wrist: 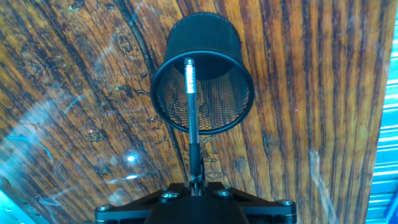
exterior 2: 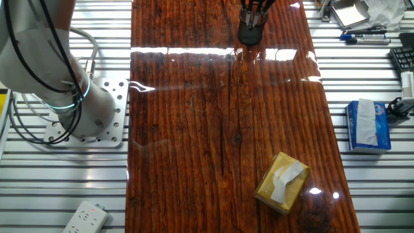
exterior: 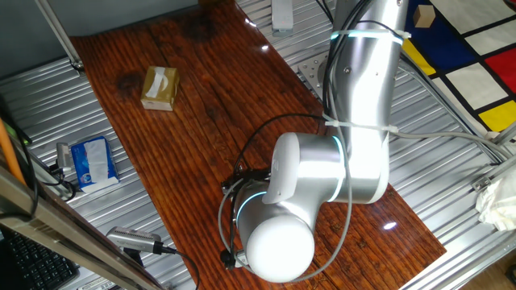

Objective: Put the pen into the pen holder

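From the hand view I see the claw [wrist: 194,185] closed on the lower end of the thin, straight, dark metallic-grey pen [wrist: 191,118]; the pen runs away from the camera, and its lighter silver tip lies within the round rim of the black mesh cylindrical pen holder [wrist: 203,81]; I cannot tell from this view whether the tip has entered the cup or stands above it. The pen holder stands upright on the dark reddish-brown, glossy wooden table [wrist: 311,93]. In the other fixed view the pen holder [exterior 2: 251,33] sits near the far end of the table [exterior 2: 194,129], with the claw [exterior 2: 255,8] directly above it at the frame edge; the pen itself is too small to resolve there. In one fixed view the silver arm body [exterior: 322,177] blocks both the claw and the pen holder. A yellowish-tan tissue box [exterior 2: 282,182] rests on the table well apart from the pen holder; a blue tissue pack [exterior 2: 368,125] lies beside the table on the ribbed metal surface.
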Action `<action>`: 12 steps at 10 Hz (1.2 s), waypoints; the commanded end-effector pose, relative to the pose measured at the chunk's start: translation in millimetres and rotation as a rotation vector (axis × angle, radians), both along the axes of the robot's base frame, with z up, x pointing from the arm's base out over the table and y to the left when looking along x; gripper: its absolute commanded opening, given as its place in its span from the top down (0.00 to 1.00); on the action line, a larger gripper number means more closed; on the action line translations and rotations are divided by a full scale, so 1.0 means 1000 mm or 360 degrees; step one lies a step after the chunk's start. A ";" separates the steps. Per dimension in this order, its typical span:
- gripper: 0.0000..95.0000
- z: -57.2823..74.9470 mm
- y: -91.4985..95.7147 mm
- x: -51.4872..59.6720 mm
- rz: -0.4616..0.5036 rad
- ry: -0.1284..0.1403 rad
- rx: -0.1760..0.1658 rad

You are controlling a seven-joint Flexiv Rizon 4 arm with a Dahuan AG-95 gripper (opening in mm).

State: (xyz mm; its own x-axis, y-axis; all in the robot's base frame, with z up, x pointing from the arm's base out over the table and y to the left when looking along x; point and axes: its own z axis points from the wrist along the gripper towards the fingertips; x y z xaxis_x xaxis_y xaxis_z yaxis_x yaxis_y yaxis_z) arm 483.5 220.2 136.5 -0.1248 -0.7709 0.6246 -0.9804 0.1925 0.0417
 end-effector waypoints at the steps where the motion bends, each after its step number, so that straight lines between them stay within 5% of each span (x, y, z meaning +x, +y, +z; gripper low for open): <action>1: 1.00 -0.001 0.000 0.000 0.0004 -0.0001 0.0001; 8: 1.00 -0.002 -0.001 -0.001 0.0025 0.0015 -0.0015; 9: 0.80 -0.002 -0.001 -0.001 0.0031 0.0019 -0.0019; 12: 0.80 -0.002 -0.001 -0.002 0.0042 0.0022 -0.0021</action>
